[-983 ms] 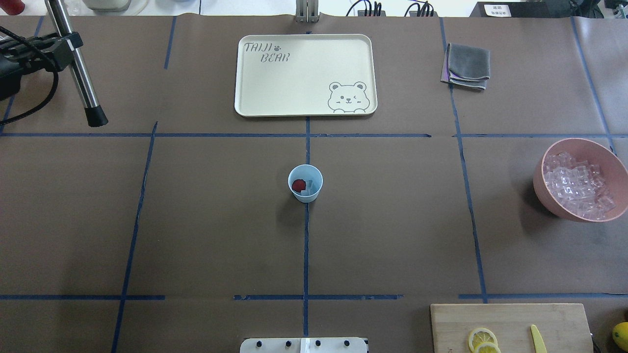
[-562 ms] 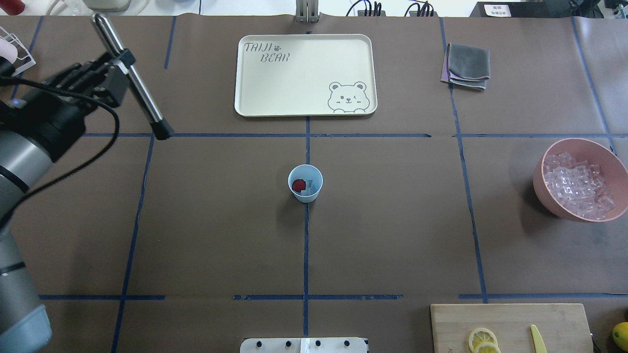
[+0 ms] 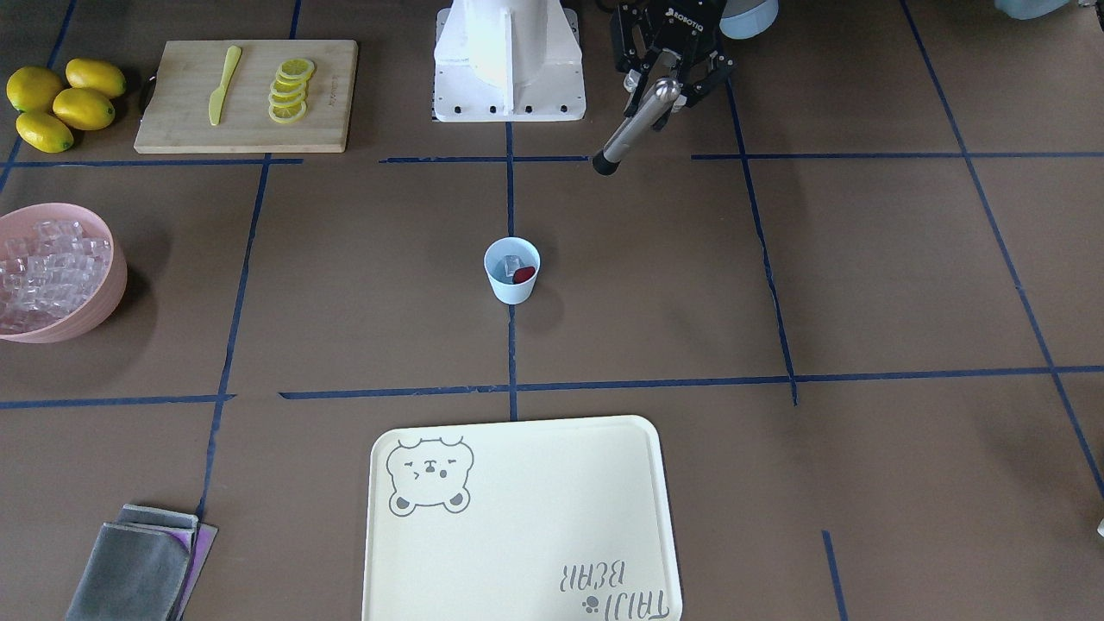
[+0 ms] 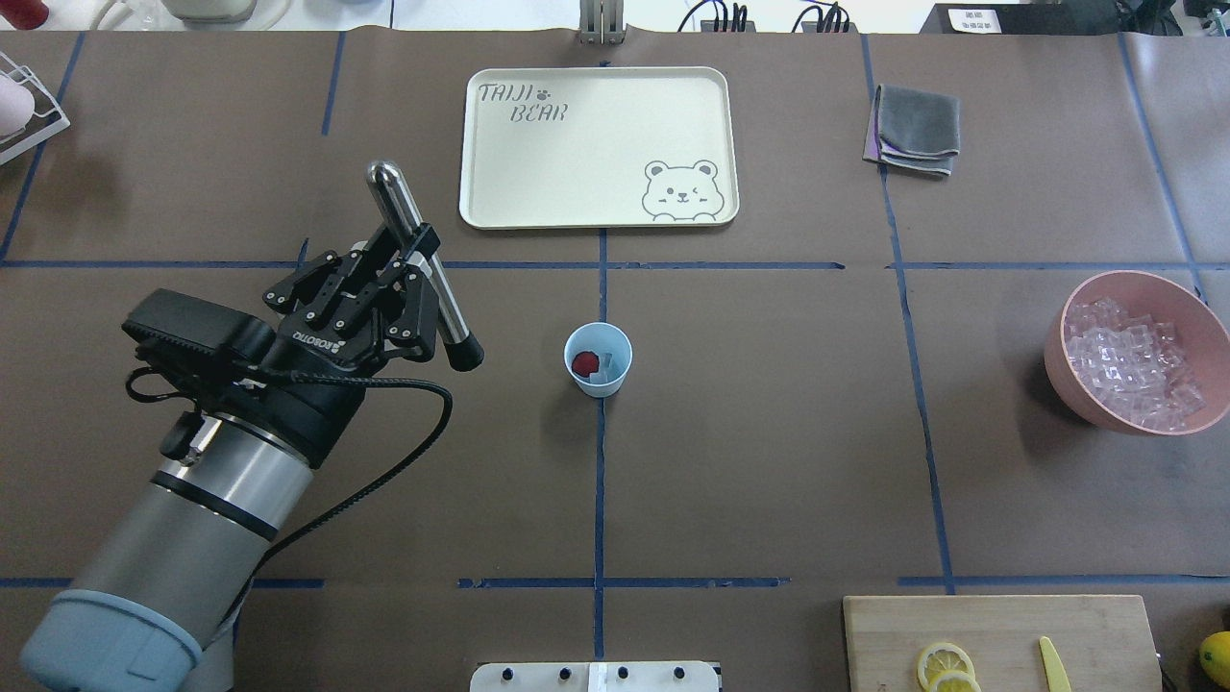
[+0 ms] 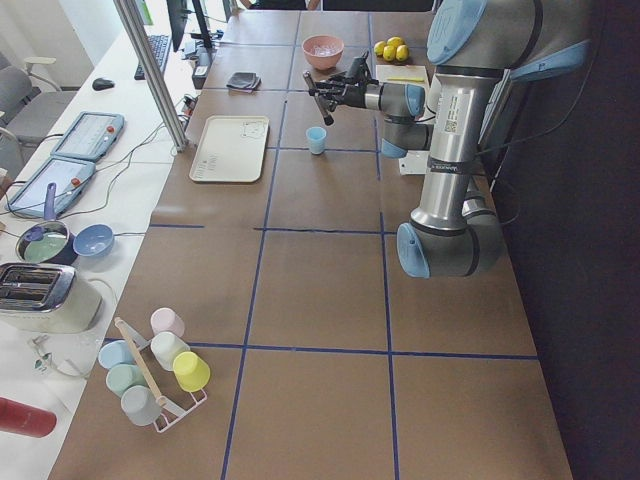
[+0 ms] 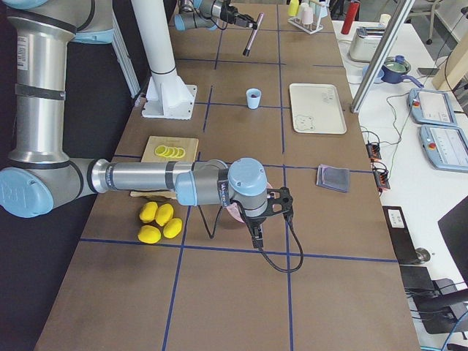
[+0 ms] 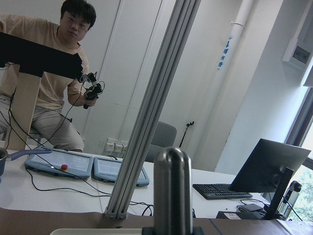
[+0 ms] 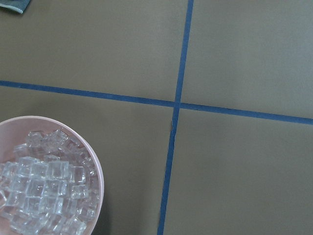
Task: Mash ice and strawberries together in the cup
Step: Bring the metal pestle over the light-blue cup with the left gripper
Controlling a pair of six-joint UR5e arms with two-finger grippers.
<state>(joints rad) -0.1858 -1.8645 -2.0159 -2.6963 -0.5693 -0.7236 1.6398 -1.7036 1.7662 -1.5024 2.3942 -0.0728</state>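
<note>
Clamping a black-tipped steel muddler (image 4: 448,314) in my left gripper (image 4: 419,258), I am hovering near the small pale blue plastic cup (image 4: 605,386). It is holding a dark-red strawberry (image 4: 584,363) and clear ice cubes (image 4: 606,362), and mashing looks not yet begun. Next, I judge, comes centring the tip over its mouth. My right gripper (image 6: 257,232) is open.

Left arm (image 4: 207,481): fat silver tubes, pale blue caps at joints, black ring near wrist. Thin black cable (image 4: 448,418) looped beside wrist. Black boxy camera block (image 4: 192,332) on wrist. Left claw (image 4: 415,258): black, linked bars with tiny silver screws, white "ROBOTIQ" letters. Right arm (image 6: 146,177): same silver tubes, pale blue caps, black end, black cable. White base (image 3: 509,60) on worktop (image 3: 776,285), dark bolts in row along edge.
</note>
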